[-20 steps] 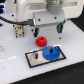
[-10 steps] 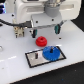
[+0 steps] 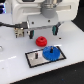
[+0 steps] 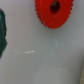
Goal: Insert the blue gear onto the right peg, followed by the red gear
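Observation:
The blue gear (image 3: 50, 52) lies flat on the right half of the black-framed grey plate (image 3: 33, 60), over the spot of the right peg, whose dark top shows in the gear's centre hole. The left peg (image 3: 36, 54) stands bare. The red gear (image 3: 41, 40) lies on the white table just behind the plate; it also shows in the wrist view (image 4: 54, 12), flat, with a dark centre hole. My gripper (image 3: 45, 31) hangs above and slightly behind the red gear, its dark fingers (image 3: 54, 29) spread apart and empty.
A small grey and tan block (image 3: 20, 33) and black cables (image 3: 9, 24) sit at the exterior view's left. A dark shape (image 4: 2, 30) shows at the wrist view's edge. The white table (image 3: 70, 55) carries everything.
The gears and plate stay put, but the arm has moved left and down.

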